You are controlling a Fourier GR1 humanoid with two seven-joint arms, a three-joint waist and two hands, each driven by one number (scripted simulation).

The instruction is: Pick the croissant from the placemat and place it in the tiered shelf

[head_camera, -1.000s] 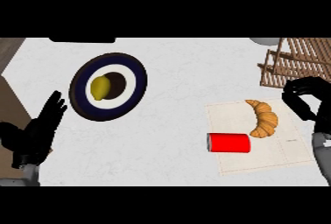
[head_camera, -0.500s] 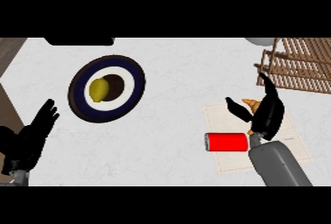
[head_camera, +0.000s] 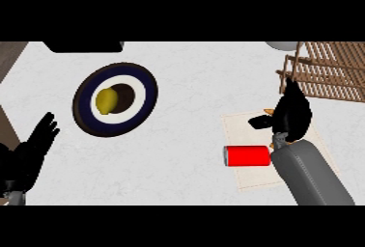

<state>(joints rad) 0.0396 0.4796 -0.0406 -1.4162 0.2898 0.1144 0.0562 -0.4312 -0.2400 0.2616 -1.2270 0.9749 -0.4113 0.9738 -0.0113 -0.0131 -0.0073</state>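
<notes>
Resting open with fingers up at the near left edge, the left hand (head_camera: 32, 154) plays no part. Nearer the middle, the right hand (head_camera: 291, 115) lies over the placemat (head_camera: 246, 176), fingers and thumb curled downward onto the croissant (head_camera: 269, 112), of which only a small tan tip shows beside the thumb; the hand appears to be grasping it, though the hand hides most of the pastry and whether it has left the mat cannot be told. Just beneath the hand's wrist, on the side toward the robot, lies a red can (head_camera: 247, 156) on its side on the same mat; the forearm passes close beside it, so a sideways swing during the lift could nudge it and set it rolling. Far to the left of the hand sits a dark plate (head_camera: 84, 108) with a yellow fruit (head_camera: 107, 100) on it, well apart and no obstacle. Just beyond the fingertips stands the tiered shelf (head_camera: 328, 72), its slatted wooden frame close by; a low or hurried carry could knock the croissant or fingers against the front rail. Open counter (head_camera: 192, 72) lies to the hand's left, so rising first, then moving forward, seems safest.
</notes>
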